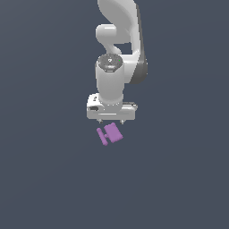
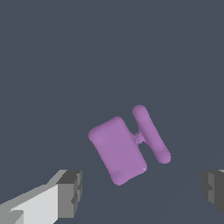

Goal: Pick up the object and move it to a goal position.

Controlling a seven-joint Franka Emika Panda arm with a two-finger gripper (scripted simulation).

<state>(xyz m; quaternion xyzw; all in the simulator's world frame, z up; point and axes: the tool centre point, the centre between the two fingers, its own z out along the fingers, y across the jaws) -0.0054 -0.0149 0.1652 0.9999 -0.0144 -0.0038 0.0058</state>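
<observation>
Status: the pick has not been made. My pincer (image 1: 111,121) hangs above the floor (image 1: 44,179) with its jaws spread wide and nothing between them. In the wrist view both fingertips (image 2: 70,192) show at the frame's edges, well apart, and the object (image 2: 127,146) lies beyond them, not between them. I touch it nowhere.

Location of the object: in the exterior view the purple piece (image 1: 110,134) rests on the floor just below my pincer's fingertips in the picture, close to them but apart. It lies flat and turned at an angle to my jaws. It consists of 1 oblong block, 1 short neck and 1 thin crossbar (image 2: 151,133). The crossbar is on the exterior view's left of the block.

Done so far, judged from the layout: I am near the object, roughly above it, jaws released. Nothing more.

Left to do, in my judgement:
1. Centre over the block, and likely turn my wrist to square with its tilted sides.
2. Descend and close on the block.
3. Lift and carry it to the goal.

Goal position: no marker is visible in either view, so I cannot tell where it lies.

Containers: 0 in view. The object sits in nothing, and nothing holds anything.
</observation>
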